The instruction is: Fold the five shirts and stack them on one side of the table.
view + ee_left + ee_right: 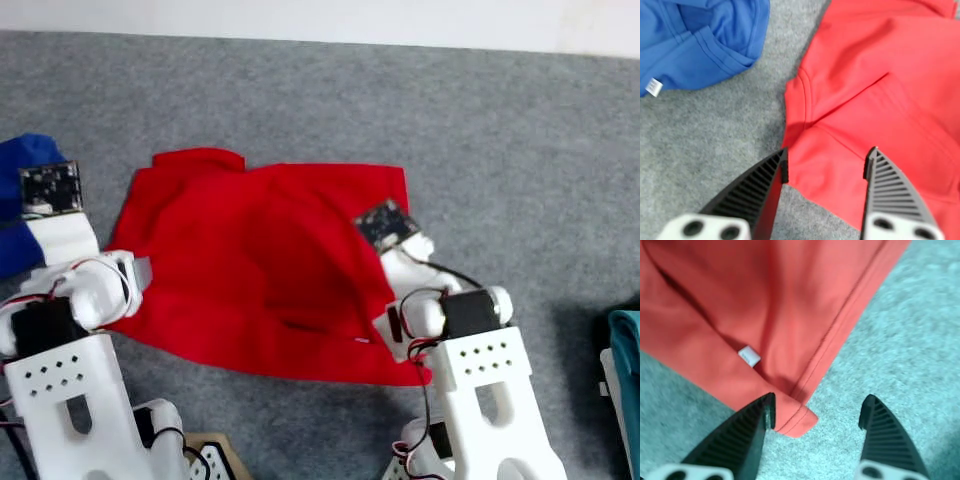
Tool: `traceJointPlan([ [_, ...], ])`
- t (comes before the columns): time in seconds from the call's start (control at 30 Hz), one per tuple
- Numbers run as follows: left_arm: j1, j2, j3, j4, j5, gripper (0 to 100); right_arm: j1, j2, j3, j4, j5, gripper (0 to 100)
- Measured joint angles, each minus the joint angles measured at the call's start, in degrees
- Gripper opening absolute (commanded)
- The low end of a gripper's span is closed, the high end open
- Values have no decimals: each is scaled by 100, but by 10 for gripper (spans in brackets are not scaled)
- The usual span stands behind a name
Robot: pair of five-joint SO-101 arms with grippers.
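A red shirt (250, 270) lies spread and rumpled on the grey table (500, 150) between the two arms. My left gripper (825, 160) is open above the shirt's left edge (800, 150), where a sleeve seam runs, with one finger (760, 192) over bare table. My right gripper (817, 407) is open over the shirt's hemmed corner (800, 422), close to a small white tag (749, 356). Neither holds cloth. A blue shirt (695, 40) lies crumpled beyond the left gripper, apart from the red one.
The blue shirt (22, 200) sits at the table's far left edge beside the left arm (70, 300). A teal garment (625, 370) shows at the right edge, past the right arm (450, 330). The grey surface stretches bare behind the red shirt.
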Motion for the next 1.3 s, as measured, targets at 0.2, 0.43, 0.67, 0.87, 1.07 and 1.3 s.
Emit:
traceJointPlan([
  [0.2,9,1512,-1275,70,-9,229,0,527,-703,79,-571,271],
  [0.43,141,3675,-2312,88,141,188,0,1934,-1433,-18,-1020,271],
  [0.67,695,4492,-2374,88,176,189,-264,2813,-1398,-1116,-1591,271],
  [0.87,835,5222,-2382,-519,176,189,-642,2998,-844,-2004,-1688,271],
  [1.07,853,5864,-2382,-809,176,189,-668,3033,-791,-2251,-1688,271],
  [1.3,958,6119,-2382,-1433,176,186,-668,3033,-703,-2268,-1688,271],
])
